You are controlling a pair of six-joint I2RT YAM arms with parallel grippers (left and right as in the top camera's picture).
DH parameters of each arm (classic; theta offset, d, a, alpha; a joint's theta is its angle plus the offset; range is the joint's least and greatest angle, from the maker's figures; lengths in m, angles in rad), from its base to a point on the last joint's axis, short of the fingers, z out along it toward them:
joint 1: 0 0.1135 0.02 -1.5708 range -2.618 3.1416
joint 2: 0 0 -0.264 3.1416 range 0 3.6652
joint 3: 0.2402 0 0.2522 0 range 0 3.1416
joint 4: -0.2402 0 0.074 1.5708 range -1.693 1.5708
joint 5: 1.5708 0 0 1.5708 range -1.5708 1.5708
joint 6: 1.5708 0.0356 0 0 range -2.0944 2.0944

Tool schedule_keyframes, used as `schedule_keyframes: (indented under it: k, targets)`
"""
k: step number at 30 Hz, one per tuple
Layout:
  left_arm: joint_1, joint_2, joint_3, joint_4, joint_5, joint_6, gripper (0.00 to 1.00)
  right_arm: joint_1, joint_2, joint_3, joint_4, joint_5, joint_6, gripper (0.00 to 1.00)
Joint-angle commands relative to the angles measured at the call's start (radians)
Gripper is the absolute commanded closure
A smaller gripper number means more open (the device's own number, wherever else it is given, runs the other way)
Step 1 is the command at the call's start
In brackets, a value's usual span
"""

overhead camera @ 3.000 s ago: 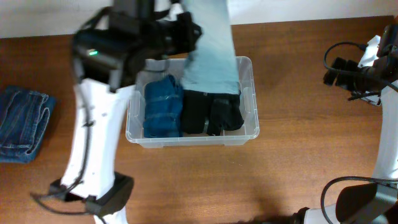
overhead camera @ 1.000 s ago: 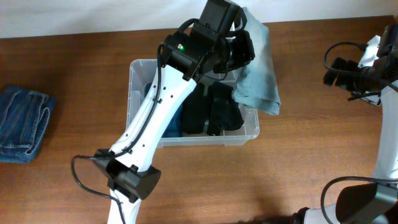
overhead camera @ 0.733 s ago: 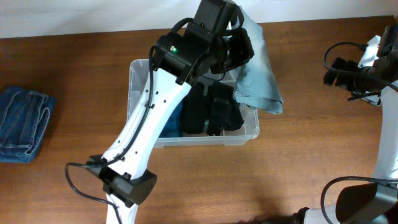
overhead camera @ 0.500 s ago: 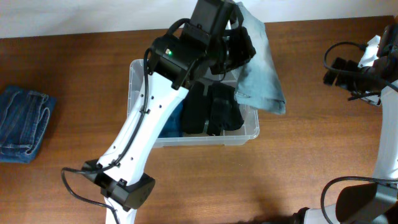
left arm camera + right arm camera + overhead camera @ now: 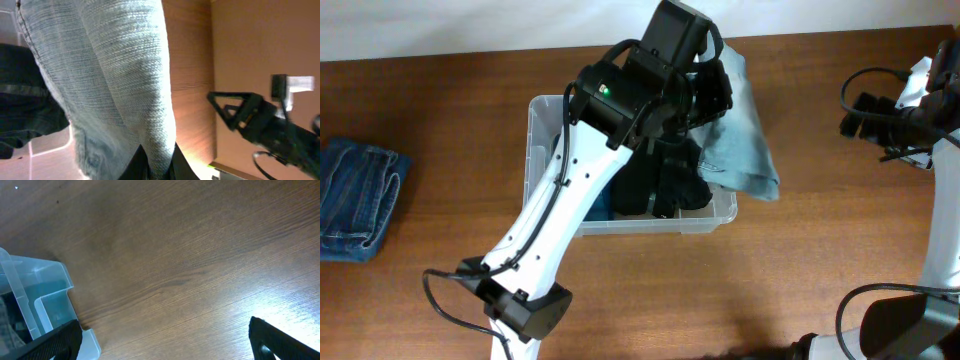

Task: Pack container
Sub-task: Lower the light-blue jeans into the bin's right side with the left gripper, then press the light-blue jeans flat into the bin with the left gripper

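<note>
The clear container (image 5: 533, 150) stands mid-table with a black garment (image 5: 677, 185) and a blue folded one (image 5: 601, 206) inside. My left gripper (image 5: 712, 92) hangs over its far right corner, shut on a light blue denim garment (image 5: 748, 140) that drapes out over the right rim. In the left wrist view the denim (image 5: 125, 75) fills much of the frame's left half, pinched in the left gripper (image 5: 157, 164). My right gripper (image 5: 865, 112) waits far right, open and empty (image 5: 165, 347), with the container's corner (image 5: 42, 300) at its left.
A folded pair of dark blue jeans (image 5: 355, 200) lies at the table's left edge. The left arm's white link crosses the container's left half. Bare wood lies between the container and the right arm (image 5: 260, 125).
The left arm has swung from the container's left to its right side, carrying the light denim garment over the right rim. In the last second its hanging edge slid slightly further right.
</note>
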Motion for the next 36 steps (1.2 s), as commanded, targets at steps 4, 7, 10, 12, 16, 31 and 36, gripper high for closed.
schedule_keyframes:
  k: [4,7,10,12,16,31,36]
  targets:
    - [0.004,-0.053,-0.064,0.066,-0.026,0.066,1.00,-0.003,-0.007,0.006,-0.001,0.002,-0.001,0.01]
    - [0.004,-0.053,-0.085,0.066,-0.028,0.070,1.00,-0.003,-0.008,0.006,0.000,0.002,-0.001,0.01]
    - [0.007,-0.053,-0.109,0.071,-0.029,0.091,1.00,-0.003,-0.007,0.006,-0.001,0.002,-0.001,0.01]
    - [0.012,-0.053,-0.123,0.071,-0.028,0.094,1.00,-0.003,-0.007,0.006,-0.001,0.002,-0.001,0.01]
    - [0.023,-0.053,-0.139,0.070,-0.026,0.116,1.00,-0.003,-0.007,0.006,-0.001,0.002,-0.001,0.01]
    - [0.050,-0.053,-0.233,-0.037,-0.196,0.234,1.00,-0.003,-0.007,0.006,0.000,0.002,-0.001,0.01]
    - [0.050,-0.055,-0.233,-0.125,-0.289,0.235,1.00,-0.003,-0.007,0.006,0.000,0.002,-0.001,0.01]
